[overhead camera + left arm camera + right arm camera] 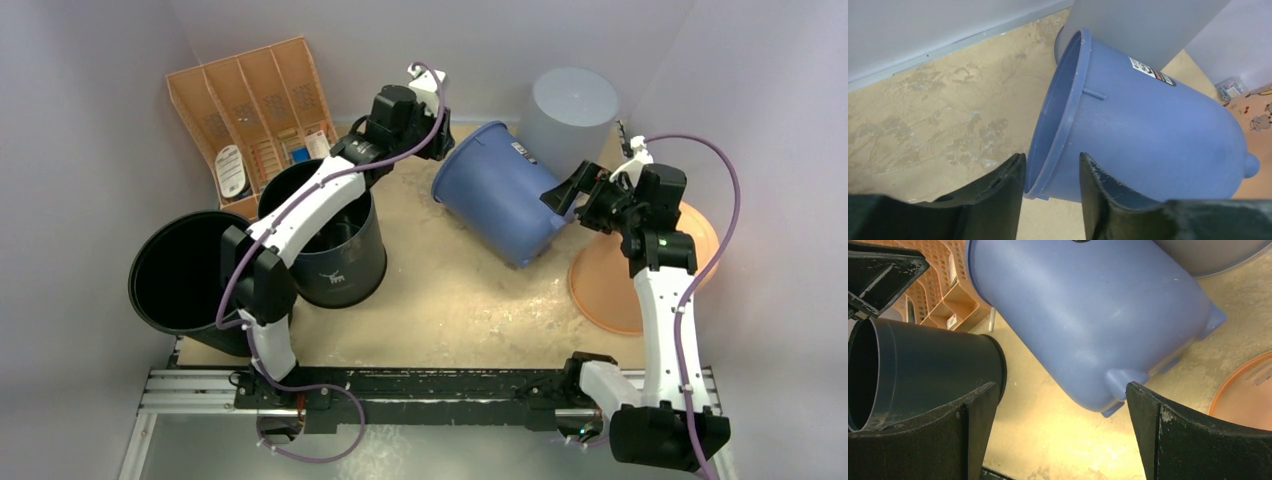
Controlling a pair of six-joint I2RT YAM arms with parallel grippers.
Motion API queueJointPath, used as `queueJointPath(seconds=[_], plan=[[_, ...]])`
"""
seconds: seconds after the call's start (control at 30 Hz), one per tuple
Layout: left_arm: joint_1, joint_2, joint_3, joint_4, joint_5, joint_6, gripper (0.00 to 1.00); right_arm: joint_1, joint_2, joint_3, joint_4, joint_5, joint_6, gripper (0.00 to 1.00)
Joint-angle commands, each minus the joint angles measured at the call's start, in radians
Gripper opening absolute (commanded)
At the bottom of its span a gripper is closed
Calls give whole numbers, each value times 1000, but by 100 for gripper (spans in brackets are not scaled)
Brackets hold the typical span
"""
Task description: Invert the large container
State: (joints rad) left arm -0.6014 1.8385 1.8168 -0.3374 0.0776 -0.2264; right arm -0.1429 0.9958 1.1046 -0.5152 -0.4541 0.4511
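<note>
The large container is a blue bucket (500,195) lying tilted on its side mid-table, mouth toward the left arm and footed base toward the right arm. My left gripper (437,150) is near its rim. In the left wrist view the rim (1058,135) runs between the parted fingers of the left gripper (1050,157), with a gap on each side, but the jaws are part open and still short of it. My right gripper (565,195) sits at the base end. In the right wrist view the right gripper (1060,385) stands wide open just below the blue bucket (1088,315), gripping nothing.
A grey upturned bucket (570,115) stands behind the blue one. A dark bucket (335,250) and a black bucket (185,275) stand at the left under the left arm. An orange divided tray (250,110) leans at the back left. An orange dish (610,280) lies at the right.
</note>
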Motion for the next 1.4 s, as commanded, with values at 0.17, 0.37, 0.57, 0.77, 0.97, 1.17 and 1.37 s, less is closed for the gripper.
queueJointPath(seconds=[0.17,0.37,0.57,0.77,0.97,1.17,1.37], plan=[[57,99,81,95,150,-100,54,2,-31,19,5,46,-21,100],[132,153,54,223,337,-218,58,2,-50,36,7,27,3,100],[129,167,30,251,420,-245,57,2,-67,1,-30,27,50,100],[128,165,5,258,486,-238,57,2,-107,3,-32,92,95,100],[134,197,22,213,458,-209,47,2,-102,-39,9,75,95,100],[139,241,42,226,509,-236,39,2,-105,-98,-6,217,113,100],[140,238,26,208,505,-220,21,2,-82,-201,82,164,139,100]])
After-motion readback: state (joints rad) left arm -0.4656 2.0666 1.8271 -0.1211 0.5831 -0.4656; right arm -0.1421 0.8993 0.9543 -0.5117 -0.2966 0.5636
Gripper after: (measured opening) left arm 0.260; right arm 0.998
